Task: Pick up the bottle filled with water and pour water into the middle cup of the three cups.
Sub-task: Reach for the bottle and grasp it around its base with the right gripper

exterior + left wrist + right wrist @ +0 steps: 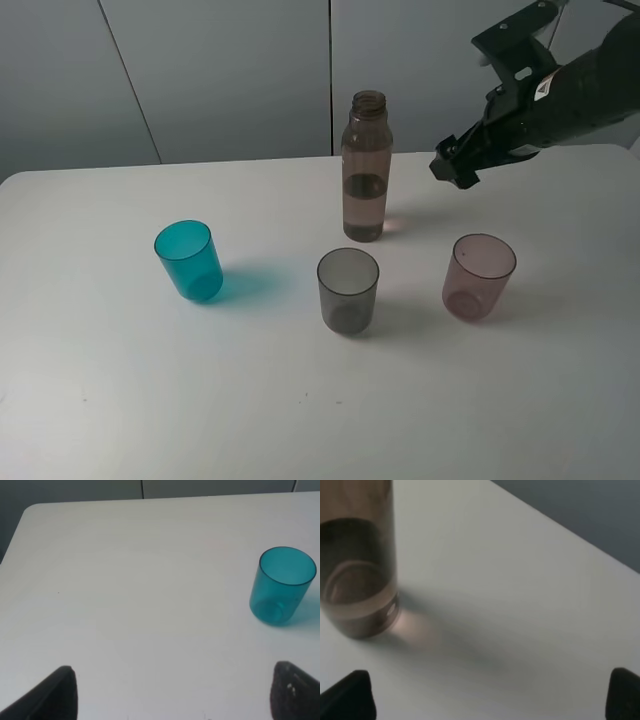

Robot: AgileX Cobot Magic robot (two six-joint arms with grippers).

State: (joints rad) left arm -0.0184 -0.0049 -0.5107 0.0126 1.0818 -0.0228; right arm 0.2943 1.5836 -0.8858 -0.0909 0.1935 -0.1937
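The brownish-pink capless bottle (366, 168) stands upright at the back centre of the white table (300, 400), with water (365, 208) filling about its lower third. In front of it stand the three cups: teal (189, 261) at left, smoky grey middle cup (348, 291), pinkish-mauve (478, 277) at right. My right gripper (455, 165) hovers to the right of the bottle, apart from it, open and empty. In the right wrist view the bottle's base (357, 580) is near, beyond the left of the wide-spread fingertips (345, 695). My left gripper (172, 692) is open over bare table, the teal cup (281, 586) beyond it.
Grey wall panels (230, 70) stand behind the table's far edge. The table's left corner (30, 510) shows in the left wrist view. The left arm is out of the exterior high view.
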